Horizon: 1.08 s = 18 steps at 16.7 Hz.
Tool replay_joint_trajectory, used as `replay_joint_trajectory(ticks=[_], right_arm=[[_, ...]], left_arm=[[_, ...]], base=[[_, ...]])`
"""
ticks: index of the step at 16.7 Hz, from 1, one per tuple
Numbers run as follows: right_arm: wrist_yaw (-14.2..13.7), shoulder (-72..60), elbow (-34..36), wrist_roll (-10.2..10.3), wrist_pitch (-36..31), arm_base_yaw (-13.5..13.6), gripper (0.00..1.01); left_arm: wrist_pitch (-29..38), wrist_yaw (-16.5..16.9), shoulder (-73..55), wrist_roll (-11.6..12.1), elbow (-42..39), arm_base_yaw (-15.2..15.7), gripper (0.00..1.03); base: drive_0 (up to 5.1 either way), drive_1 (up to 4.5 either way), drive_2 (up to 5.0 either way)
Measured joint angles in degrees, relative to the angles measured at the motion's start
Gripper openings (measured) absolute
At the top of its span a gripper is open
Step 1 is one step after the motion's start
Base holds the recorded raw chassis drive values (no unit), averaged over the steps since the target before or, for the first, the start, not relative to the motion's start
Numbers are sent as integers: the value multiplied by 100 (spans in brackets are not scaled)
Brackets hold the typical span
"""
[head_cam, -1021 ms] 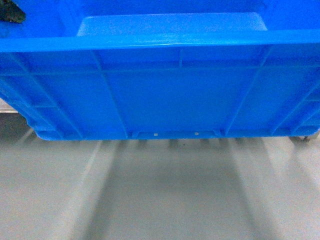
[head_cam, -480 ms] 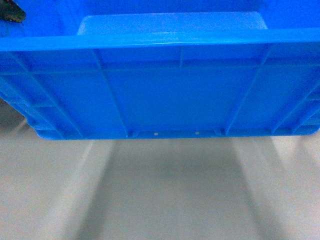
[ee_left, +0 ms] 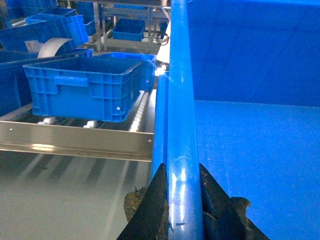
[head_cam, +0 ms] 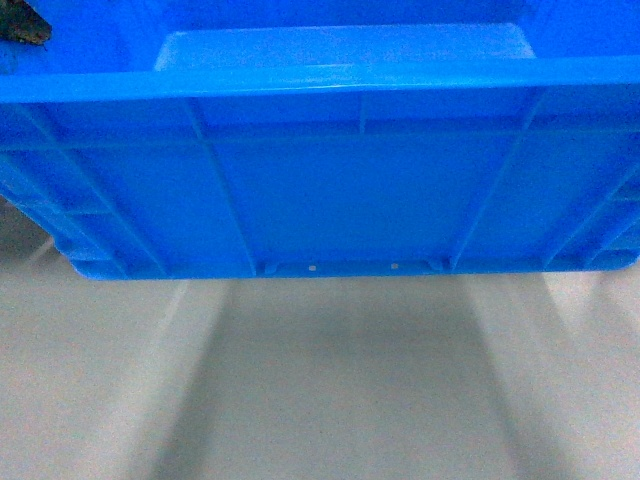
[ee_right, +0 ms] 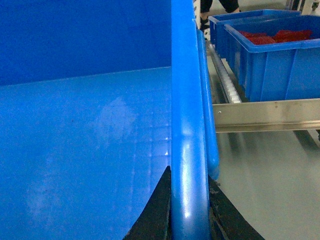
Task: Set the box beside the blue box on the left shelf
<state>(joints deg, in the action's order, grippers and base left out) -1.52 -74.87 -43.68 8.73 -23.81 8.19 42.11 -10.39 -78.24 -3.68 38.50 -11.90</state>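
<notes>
The box (head_cam: pixel 340 190), a bright blue ribbed crate, fills the upper half of the head view and hangs above the floor. My left gripper (ee_left: pixel 182 168) is shut on its left rim. My right gripper (ee_right: pixel 189 173) is shut on its right rim. The box's smooth floor (ee_left: pixel 250 160) is bare. In the left wrist view, left of the rim, the left shelf (ee_left: pixel 141 107) shows its white rollers and metal front rail. A blue box (ee_left: pixel 82 90) stands on it, left of the held box's edge. The right wrist view shows the inside (ee_right: pixel 90 135) of the held box.
More blue crates (ee_left: pixel 129 29) stand on racks behind the left shelf. On the right, another roller rack (ee_right: pixel 265 115) carries blue bins with red parts (ee_right: pixel 280 50). Grey floor (head_cam: pixel 320 380) lies under the box.
The box keeps its place in the head view while the floor beneath it slides. A dark strip at the left and a small wheel at the right have left the view.
</notes>
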Motion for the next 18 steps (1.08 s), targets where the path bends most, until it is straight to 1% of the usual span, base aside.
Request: replay_joint_trajectory(ticks=[18], right_arm=[[-2,4,0,0,13,0,8]], left_arm=[[-7,0,9,0,0,0,10]], base=[[10,439,-419]])
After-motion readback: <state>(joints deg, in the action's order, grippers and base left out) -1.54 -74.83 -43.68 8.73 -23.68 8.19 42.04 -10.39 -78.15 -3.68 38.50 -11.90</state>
